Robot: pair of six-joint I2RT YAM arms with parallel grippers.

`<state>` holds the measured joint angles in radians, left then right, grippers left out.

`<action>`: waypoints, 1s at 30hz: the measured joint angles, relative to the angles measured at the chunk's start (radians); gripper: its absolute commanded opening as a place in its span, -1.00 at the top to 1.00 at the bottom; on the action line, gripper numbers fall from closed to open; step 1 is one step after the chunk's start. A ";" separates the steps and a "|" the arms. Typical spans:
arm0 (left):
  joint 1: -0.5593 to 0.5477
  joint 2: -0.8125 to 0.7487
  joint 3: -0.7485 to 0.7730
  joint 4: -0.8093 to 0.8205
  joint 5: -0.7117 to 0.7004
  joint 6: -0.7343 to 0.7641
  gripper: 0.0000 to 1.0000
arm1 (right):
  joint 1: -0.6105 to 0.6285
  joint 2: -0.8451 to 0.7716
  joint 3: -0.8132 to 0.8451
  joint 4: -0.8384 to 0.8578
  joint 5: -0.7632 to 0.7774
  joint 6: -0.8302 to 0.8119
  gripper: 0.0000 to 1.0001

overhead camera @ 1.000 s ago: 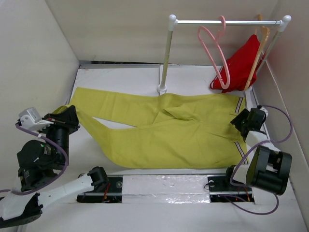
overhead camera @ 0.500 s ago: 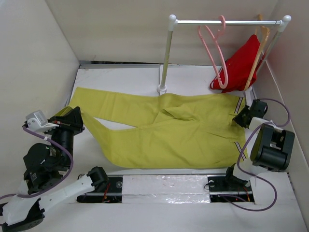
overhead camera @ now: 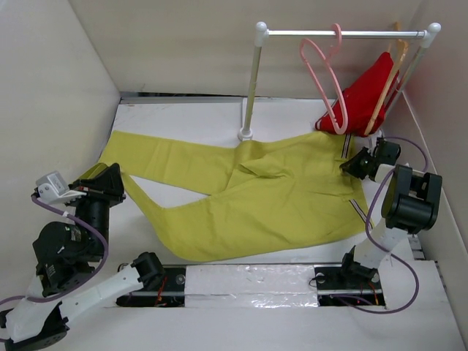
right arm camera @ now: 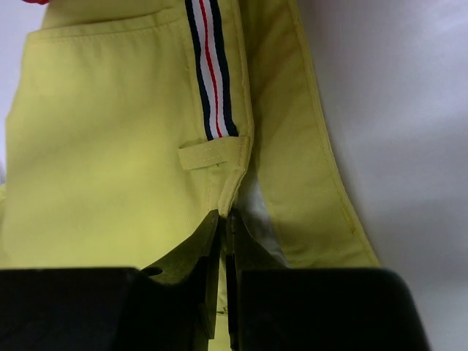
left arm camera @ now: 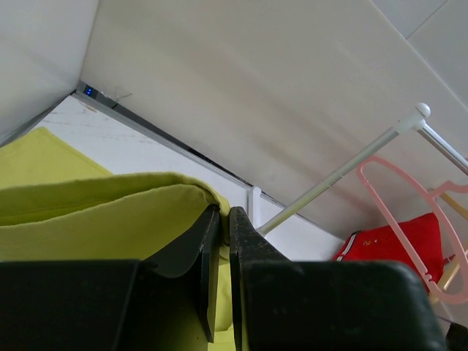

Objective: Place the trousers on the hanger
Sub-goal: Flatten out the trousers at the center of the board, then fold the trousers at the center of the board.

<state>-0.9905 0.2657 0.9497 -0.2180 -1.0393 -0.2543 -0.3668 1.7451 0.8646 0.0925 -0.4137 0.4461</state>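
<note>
The yellow-green trousers (overhead camera: 248,194) lie spread across the table, legs to the left, waistband to the right. My left gripper (overhead camera: 110,183) is shut on a leg end of the trousers (left arm camera: 110,212), the fabric folded over its fingers (left arm camera: 252,241). My right gripper (overhead camera: 356,165) is shut on the waistband edge of the trousers (right arm camera: 117,146), just below the striped lining (right arm camera: 212,73) and a belt loop. The pink hanger (overhead camera: 322,73) hangs by its hook on the white rail (overhead camera: 344,33) at the back right; the same pink hanger (left arm camera: 409,212) also shows in the left wrist view.
A red garment (overhead camera: 362,99) on a tan wooden hanger (overhead camera: 391,69) hangs on the same rail, right beside the pink one. The rail's left post (overhead camera: 251,88) stands on a base by the trousers' far edge. White walls close in on three sides.
My right gripper has shut on the waistband and dragged it along the table toward the rail; the cloth there is still low on the table. The left arm shifted slightly, still holding the leg end.
</note>
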 measured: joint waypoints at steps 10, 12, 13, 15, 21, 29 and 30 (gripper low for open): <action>0.000 0.001 -0.014 0.001 0.029 0.000 1.00 | -0.009 -0.084 0.000 0.128 -0.082 0.020 -0.65; 0.000 0.001 -0.014 0.002 0.039 -0.001 1.00 | -0.030 -0.172 -0.052 0.146 -0.089 0.008 -0.85; 0.000 0.000 -0.014 0.002 0.047 -0.001 1.00 | -0.046 -0.226 -0.088 0.146 -0.083 0.003 -0.86; 0.000 0.000 -0.014 0.002 0.061 -0.001 1.00 | -0.082 -0.346 -0.166 0.122 -0.046 0.003 -0.84; 0.000 -0.010 -0.020 0.004 0.101 -0.003 1.00 | -0.177 -0.738 -0.392 -0.102 0.191 0.004 -0.61; 0.000 -0.070 -0.026 0.006 0.111 -0.005 1.00 | -0.230 -1.011 -0.455 -0.414 0.335 0.026 -0.56; 0.000 -0.074 -0.026 0.006 0.111 -0.005 1.00 | -0.230 -1.022 -0.455 -0.446 0.345 0.031 -0.55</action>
<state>-0.9905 0.1913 0.9234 -0.2119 -0.9283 -0.2596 -0.5964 0.7235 0.4099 -0.3531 -0.0685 0.4767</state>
